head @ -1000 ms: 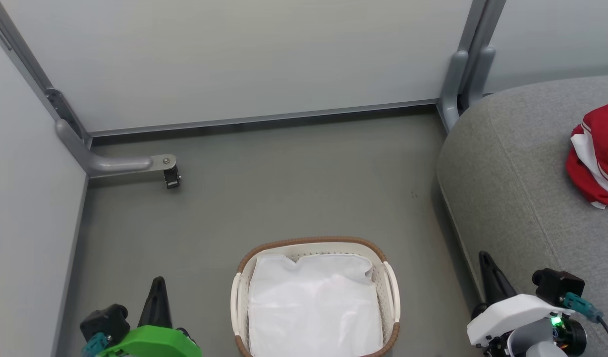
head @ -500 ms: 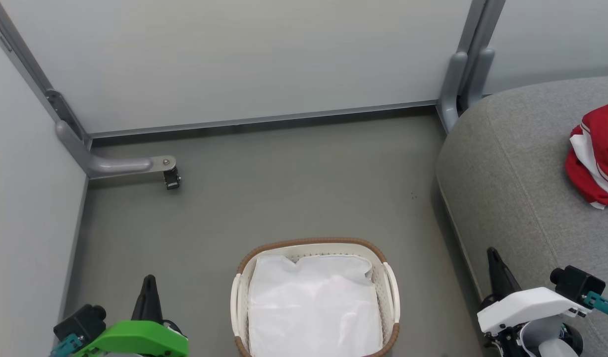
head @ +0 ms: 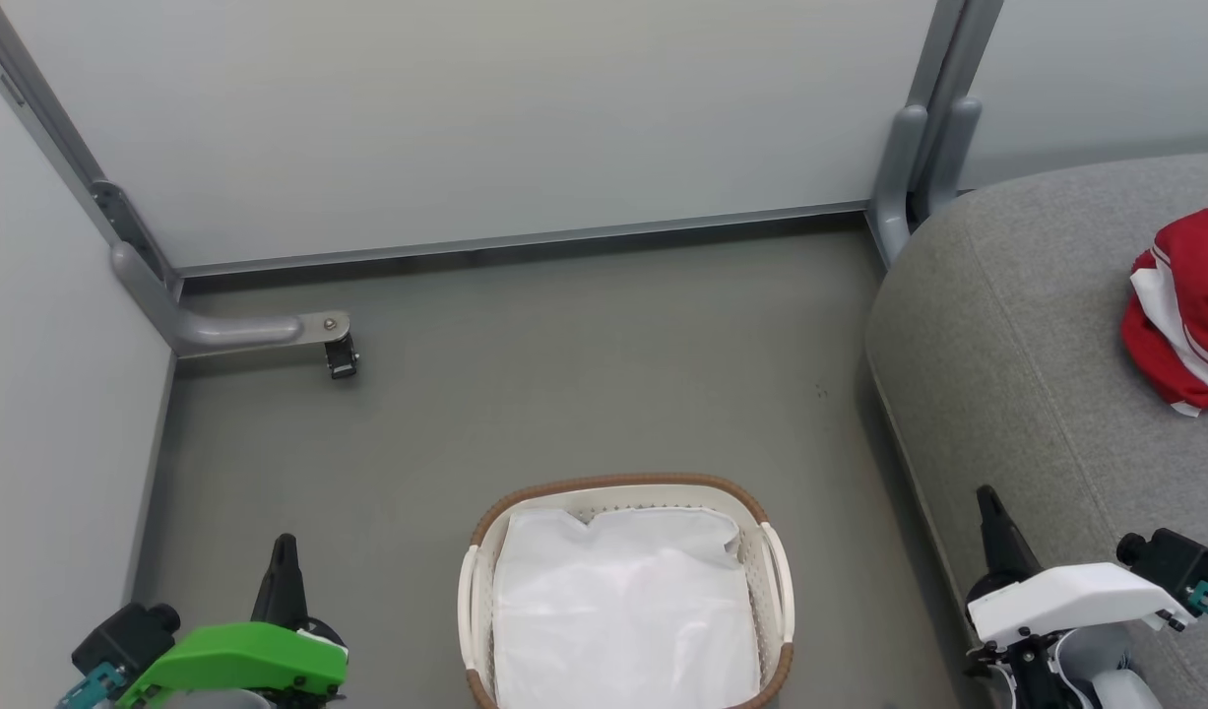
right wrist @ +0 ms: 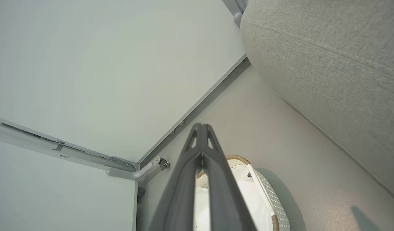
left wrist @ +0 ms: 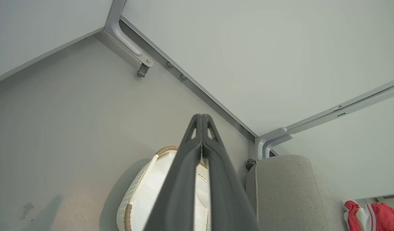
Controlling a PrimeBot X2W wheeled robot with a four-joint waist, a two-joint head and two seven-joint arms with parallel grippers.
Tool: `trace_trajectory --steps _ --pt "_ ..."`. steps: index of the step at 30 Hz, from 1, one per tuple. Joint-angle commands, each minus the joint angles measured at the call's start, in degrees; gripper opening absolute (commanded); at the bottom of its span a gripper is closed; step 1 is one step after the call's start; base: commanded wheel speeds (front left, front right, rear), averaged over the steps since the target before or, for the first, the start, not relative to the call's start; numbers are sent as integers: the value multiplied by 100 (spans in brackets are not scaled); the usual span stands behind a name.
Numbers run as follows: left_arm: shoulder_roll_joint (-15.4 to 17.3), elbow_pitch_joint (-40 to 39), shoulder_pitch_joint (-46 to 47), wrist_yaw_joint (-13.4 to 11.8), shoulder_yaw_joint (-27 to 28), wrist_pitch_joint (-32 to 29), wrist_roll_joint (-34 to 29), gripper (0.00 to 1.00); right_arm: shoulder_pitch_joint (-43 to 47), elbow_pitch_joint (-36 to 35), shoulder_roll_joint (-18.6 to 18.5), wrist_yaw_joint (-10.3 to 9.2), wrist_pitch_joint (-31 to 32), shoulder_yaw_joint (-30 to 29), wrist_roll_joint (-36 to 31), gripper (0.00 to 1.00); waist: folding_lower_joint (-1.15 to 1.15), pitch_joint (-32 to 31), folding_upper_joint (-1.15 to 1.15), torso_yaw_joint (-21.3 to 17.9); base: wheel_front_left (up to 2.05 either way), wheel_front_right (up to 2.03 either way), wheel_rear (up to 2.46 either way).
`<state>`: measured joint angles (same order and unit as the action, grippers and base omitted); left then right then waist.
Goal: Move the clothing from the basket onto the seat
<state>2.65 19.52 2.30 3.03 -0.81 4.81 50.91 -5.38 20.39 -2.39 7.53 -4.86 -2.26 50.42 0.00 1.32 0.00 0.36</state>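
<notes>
Clothing (head: 1182, 305): a bright-red bundle with white stripes is seen lying on the seat (head: 1007, 335), at the right edge of the head view, well apart from the basket (head: 623, 484).
Basket: set on the grey floor (head: 564, 374), low in the middle of the head view; a white liner (head: 623, 611) is seen inside.
Seat: large, light grey, upholstered; placed right of the basket.
Left gripper (head: 286, 542): fingers are closed together, tip to tip; held left of the basket.
Right gripper (head: 985, 494): fingers are closed together; held right of the basket, by the seat's edge.
</notes>
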Motion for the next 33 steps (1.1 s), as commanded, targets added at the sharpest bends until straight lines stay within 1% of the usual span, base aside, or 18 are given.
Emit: trace_trajectory --steps 1,17,33 --pt "19 -94 183 39 52 -39 203 0 -93 -111 -35 -3 48 -34 196 0 0 -2 0 0 0 0 0" --pt "23 -220 255 149 229 -320 1210 0 -102 -253 -43 -3 333 -139 1216 0 0 -24 0 -7 0 0 0" --pt "27 -320 303 242 387 -568 2072 0 -110 -372 -49 -4 575 -226 2094 0 0 -45 0 -14 0 0 0"
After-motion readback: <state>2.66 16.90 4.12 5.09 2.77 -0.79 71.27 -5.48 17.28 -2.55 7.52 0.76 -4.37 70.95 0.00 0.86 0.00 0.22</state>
